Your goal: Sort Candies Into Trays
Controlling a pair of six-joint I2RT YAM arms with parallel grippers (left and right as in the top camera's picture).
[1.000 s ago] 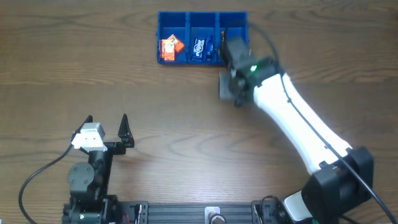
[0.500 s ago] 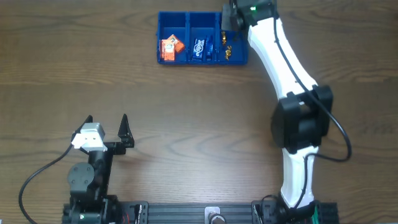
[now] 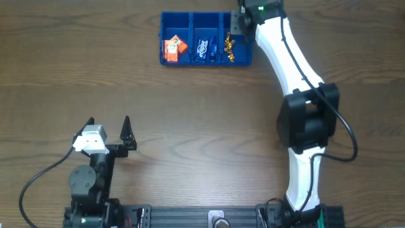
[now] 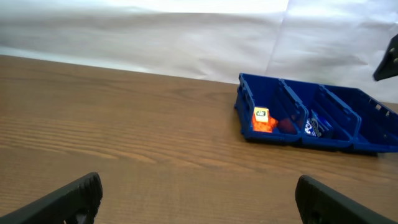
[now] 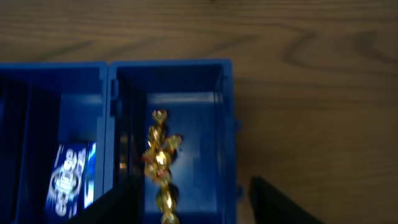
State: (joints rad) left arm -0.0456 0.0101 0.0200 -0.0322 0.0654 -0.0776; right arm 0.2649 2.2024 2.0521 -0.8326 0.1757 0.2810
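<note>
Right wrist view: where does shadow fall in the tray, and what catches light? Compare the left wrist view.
Right wrist view: the blue tray is dark along its divider, while the gold candies glint. Left wrist view: the tray's insides are shaded against a white backdrop.

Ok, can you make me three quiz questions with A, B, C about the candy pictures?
1. Where do the gold candies lie in the blue tray?
A. in the middle compartment
B. outside the tray
C. in the end compartment under the right claw

2. How many compartments does the tray have?
A. two
B. three
C. five

3. The left claw is:
A. open and empty
B. shut on a candy
C. shut on the tray

Answers: 1 C, the right wrist view looks straight down on them there. 2 B, the top view shows three side by side. 3 A, it stands wide apart with nothing in it.
</note>
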